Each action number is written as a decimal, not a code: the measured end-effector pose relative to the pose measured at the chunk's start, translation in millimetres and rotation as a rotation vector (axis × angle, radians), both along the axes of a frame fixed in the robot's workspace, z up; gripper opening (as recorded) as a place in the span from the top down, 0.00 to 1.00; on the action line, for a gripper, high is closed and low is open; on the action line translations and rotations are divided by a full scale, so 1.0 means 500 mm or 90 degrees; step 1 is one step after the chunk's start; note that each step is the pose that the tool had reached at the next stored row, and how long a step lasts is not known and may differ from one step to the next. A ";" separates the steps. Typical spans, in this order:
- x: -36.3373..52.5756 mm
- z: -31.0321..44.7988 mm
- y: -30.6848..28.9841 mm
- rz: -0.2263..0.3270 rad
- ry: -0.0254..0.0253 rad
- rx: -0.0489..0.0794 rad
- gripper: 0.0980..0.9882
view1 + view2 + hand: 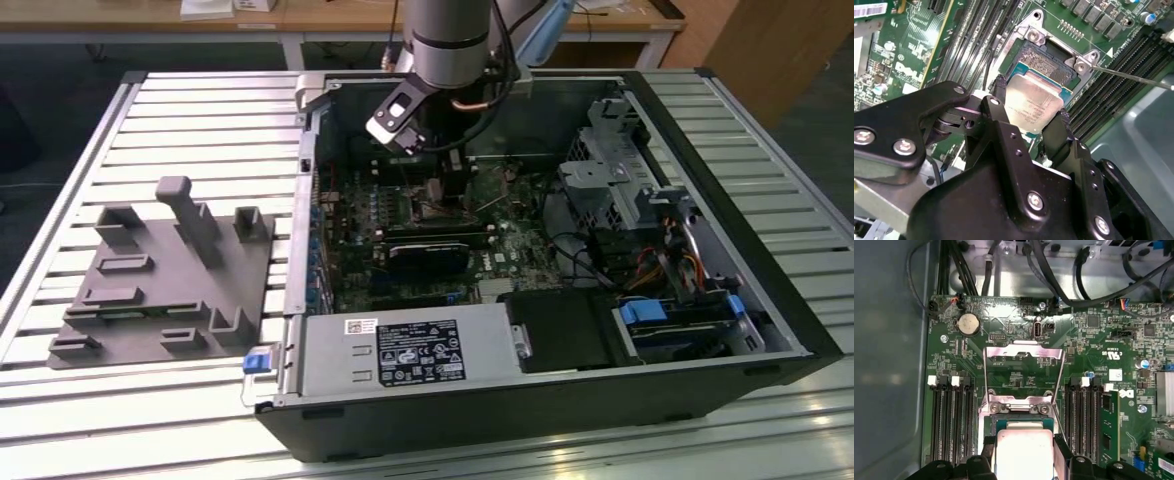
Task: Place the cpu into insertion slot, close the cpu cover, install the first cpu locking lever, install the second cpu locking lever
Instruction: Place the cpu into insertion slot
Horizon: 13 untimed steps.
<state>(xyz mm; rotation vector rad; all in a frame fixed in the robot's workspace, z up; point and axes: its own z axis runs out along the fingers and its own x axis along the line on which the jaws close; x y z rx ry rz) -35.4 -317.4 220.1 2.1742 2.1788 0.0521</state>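
Now the black pincer [1031, 107] clamps the flat grey square cpu [1035, 97] just over the black silver-rimmed insertion slot [1046, 62]; best kept level, edges square with it.

An open computer case [534, 425] is laid on a slatted table [200, 110]. A robot arm [447, 40] is lowered into the case, with its gripper [434, 188] held over the green board [514, 265] inside. A grey block [160, 280] is set beside the case, on the exterior view's left.
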 end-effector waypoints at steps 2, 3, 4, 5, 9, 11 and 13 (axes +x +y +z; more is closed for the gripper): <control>0.000 -0.005 0.000 0.000 0.0000 0.000 0.51; 0.000 -0.007 0.000 0.000 0.0000 0.000 0.51; -0.001 -0.008 0.000 0.000 0.0000 0.000 0.51; -0.001 -0.008 0.000 0.000 -0.0002 0.000 0.51; -0.006 -0.014 0.000 0.000 -0.0007 0.000 0.51; -0.007 -0.019 0.001 0.000 -0.0007 0.000 0.51; -0.007 -0.024 0.001 0.000 -0.0007 0.000 0.51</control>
